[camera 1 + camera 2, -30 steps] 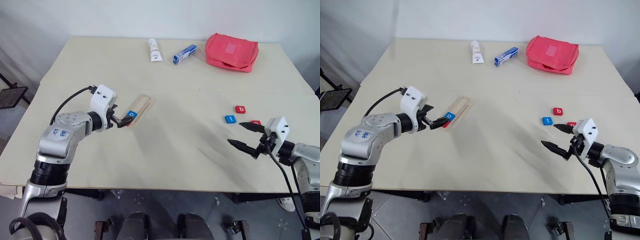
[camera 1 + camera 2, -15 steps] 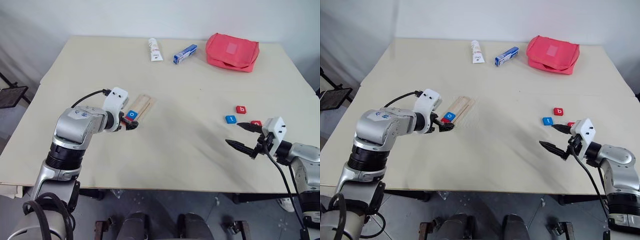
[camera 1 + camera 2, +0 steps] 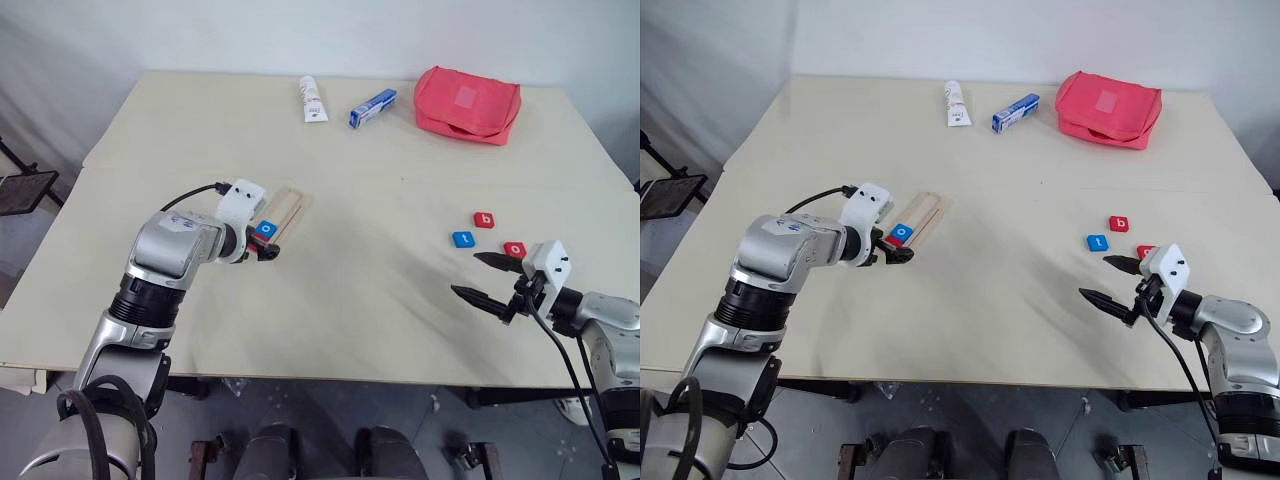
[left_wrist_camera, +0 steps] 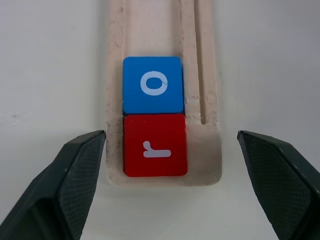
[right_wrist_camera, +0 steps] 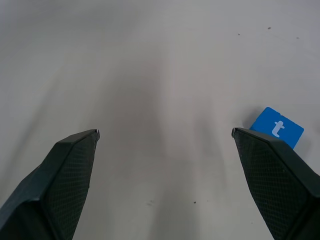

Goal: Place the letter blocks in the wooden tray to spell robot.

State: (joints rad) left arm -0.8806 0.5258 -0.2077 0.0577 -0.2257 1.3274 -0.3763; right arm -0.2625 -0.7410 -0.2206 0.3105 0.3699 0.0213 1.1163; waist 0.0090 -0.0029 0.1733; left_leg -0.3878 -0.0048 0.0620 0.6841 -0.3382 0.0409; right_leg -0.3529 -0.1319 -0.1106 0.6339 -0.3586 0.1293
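Observation:
The wooden tray point(image 4: 150, 30) lies left of the table's middle, also seen as the tray point(image 3: 284, 208). At its near end sit a red "r" block point(image 4: 155, 145) and, touching it, a blue "o" block point(image 4: 153, 85). My left gripper point(image 4: 171, 135) is open and tipped down over that end, one finger on each side of the tray, gripping nothing. On the right lie a red "b" block point(image 3: 484, 219), a blue "t" block point(image 3: 462, 239) and a red "o" block point(image 3: 515, 248). My right gripper point(image 3: 466, 274) hovers open and empty just in front of them.
At the far edge lie a white tube point(image 3: 311, 99), a blue-and-white box point(image 3: 372, 108) and a red zipped pouch point(image 3: 467, 103). Bare tabletop point(image 3: 370, 250) stretches between the tray and the loose blocks.
My left gripper has dipped lower and tilted down over the tray's near end, shifting slightly right. The right gripper and all the blocks have kept still.

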